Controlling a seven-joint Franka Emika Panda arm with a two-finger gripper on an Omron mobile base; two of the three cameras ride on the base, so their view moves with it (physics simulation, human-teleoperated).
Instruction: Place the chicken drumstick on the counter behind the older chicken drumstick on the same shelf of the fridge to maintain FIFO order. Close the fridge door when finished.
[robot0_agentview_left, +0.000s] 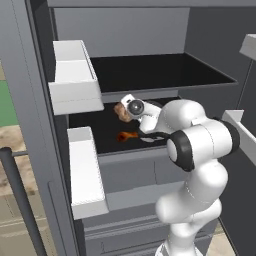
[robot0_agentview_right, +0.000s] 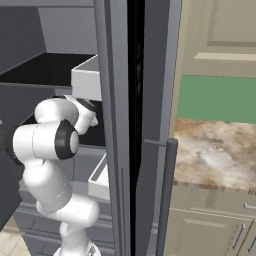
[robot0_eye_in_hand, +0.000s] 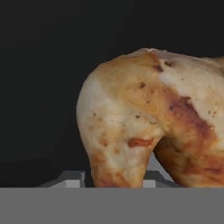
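The tool (robot0_agentview_left: 125, 111) is reaching into the open fridge (robot0_agentview_left: 150, 30), and the chicken drumstick (robot0_eye_in_hand: 153, 122) is sitting right at its fingertips (robot0_eye_in_hand: 72, 180); whether it is gripping or letting go, I cannot tell. The meat is looking lumpy, greasy and probably a little soft, so the narrow end is seeming the safest hold. It is hanging over the black shelf (robot0_agentview_left: 107, 140), just behind the older chicken drumstick (robot0_agentview_left: 126, 135). The fridge door (robot0_agentview_right: 117, 125) is standing open beside the marbled worktop (robot0_agentview_right: 220, 150).
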